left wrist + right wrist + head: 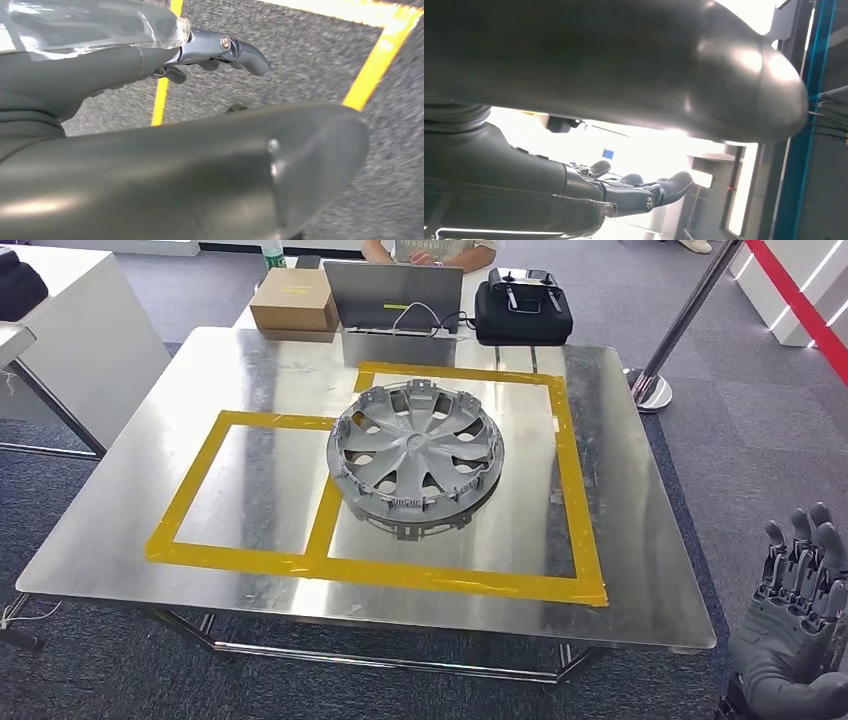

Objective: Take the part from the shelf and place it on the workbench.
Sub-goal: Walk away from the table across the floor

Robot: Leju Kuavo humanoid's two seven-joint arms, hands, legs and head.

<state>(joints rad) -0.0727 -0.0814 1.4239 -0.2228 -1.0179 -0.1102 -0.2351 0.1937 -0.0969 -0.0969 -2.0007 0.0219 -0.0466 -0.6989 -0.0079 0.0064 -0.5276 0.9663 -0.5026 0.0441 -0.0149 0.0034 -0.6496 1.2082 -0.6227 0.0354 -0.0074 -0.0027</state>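
Nearest you, the right hand (795, 630) hangs low at the worktop's near right corner, fingers spread and upright, gripping nothing. The left hand (220, 52) points down at grey carpet crossed by yellow floor tape (372, 75); its fingers look loosely extended with nothing in them. The part (416, 452), a grey wheel cover, already lies on the worktop (110, 530), inside the larger yellow tape frame (575, 490) and overlapping that frame's left edge, which divides it from the smaller frame. It seems to lie flat on its face, rim clips pointing up. Judged from this, the placing looks done, so your job is to finish cleanly: keep both hands low and away from the edge, and don't nudge the cover. It sits well apart from the right hand, up and to its left
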